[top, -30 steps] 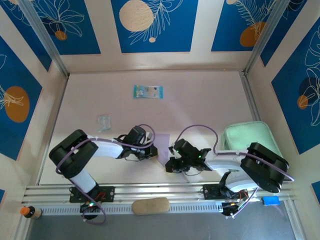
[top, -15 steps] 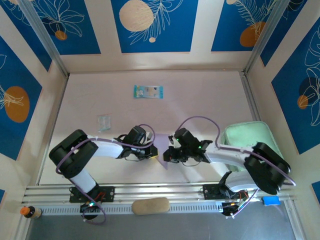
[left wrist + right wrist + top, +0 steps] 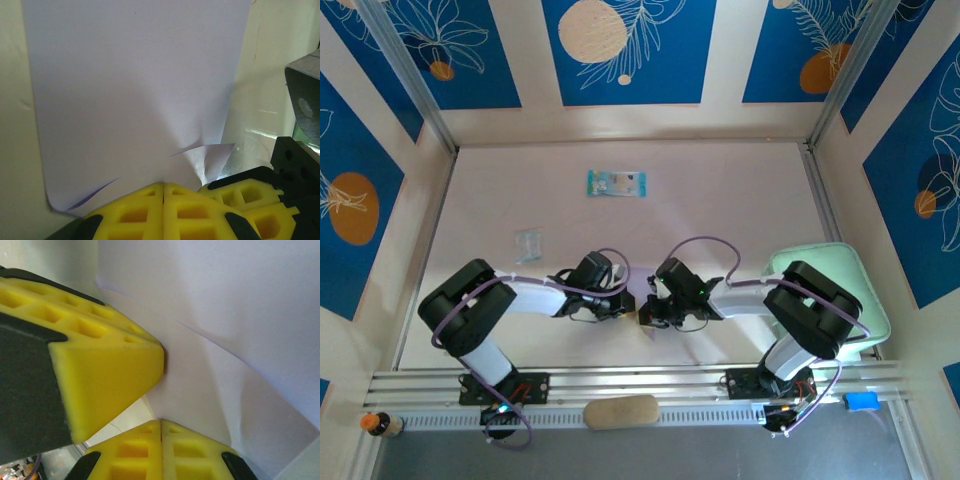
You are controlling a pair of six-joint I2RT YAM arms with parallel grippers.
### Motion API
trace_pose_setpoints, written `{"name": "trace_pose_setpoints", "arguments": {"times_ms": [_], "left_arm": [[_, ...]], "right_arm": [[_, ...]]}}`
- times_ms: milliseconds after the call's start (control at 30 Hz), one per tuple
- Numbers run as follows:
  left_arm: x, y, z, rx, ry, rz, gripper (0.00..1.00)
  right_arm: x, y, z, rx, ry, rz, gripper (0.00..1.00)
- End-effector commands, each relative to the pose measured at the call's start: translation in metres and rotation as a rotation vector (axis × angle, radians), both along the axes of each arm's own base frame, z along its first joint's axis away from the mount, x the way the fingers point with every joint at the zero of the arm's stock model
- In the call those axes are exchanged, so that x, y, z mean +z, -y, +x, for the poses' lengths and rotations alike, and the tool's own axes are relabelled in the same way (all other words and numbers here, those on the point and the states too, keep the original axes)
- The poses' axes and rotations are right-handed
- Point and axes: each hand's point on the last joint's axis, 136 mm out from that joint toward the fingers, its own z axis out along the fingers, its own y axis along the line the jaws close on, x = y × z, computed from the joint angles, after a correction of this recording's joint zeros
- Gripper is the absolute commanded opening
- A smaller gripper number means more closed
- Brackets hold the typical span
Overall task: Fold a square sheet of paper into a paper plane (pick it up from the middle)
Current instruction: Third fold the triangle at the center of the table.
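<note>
— Where is the square sheet of paper (image 3: 135,90)?
— Near the middle of the bench's (image 3: 720,200) near edge, between my two pincers. My left pincer (image 3: 163,188) pinches its edge, jaws closed; my right pincer (image 3: 161,424) is clamped on it just beside.

A robot test booth: pale table (image 3: 720,200) walled by blue leaf-print panels (image 3: 670,70), aluminium mounting rail (image 3: 650,383) in front.

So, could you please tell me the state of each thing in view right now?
square sheet of paper: pinched in two spots, creased near the grips.
left fingers: shut on the sheet.
right fingers: shut on the sheet.
blue-green packet: lying flat, untouched.
mint-green tray: lying flat, partly hidden.
</note>
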Motion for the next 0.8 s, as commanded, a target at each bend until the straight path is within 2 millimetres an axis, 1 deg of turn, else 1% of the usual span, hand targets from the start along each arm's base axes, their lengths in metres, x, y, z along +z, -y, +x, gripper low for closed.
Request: {"name": "trace_pose_setpoints", "arguments": {"times_ms": [0,100,200,300,400,467,600,700,767], "left_arm": [[-0.012,-0.012,-0.004,-0.006,-0.008,0.085,0.03],[0.006,-0.002,0.002,-0.019,0.029,0.036,0.05],[0.024,0.005,0.006,-0.032,0.067,-0.003,0.07],[0.030,0.008,0.005,-0.030,0.062,-0.021,0.06],[0.024,0.010,0.002,-0.025,0.041,-0.021,0.05],[0.014,0.007,0.001,-0.018,0.021,0.004,0.04],[-0.012,-0.006,-0.002,0.005,-0.022,0.101,0.02],[-0.025,-0.015,-0.002,0.020,-0.029,0.141,0.02],[-0.027,-0.019,0.000,0.028,-0.026,0.142,0.02]], "right_arm": [[-0.033,0.035,-0.038,-0.010,-0.136,-0.117,0.03],[-0.033,0.036,-0.037,-0.007,-0.129,-0.122,0.03],[-0.030,0.032,-0.034,0.002,-0.116,-0.116,0.02],[-0.030,0.030,-0.032,0.008,-0.113,-0.116,0.02],[-0.031,0.029,-0.031,0.006,-0.112,-0.119,0.01],[-0.031,0.030,-0.031,0.005,-0.111,-0.121,0.02],[-0.031,0.031,-0.032,0.005,-0.112,-0.124,0.01],[-0.032,0.033,-0.033,0.003,-0.113,-0.131,0.00],[-0.033,0.034,-0.034,0.004,-0.115,-0.136,0.00]]}}
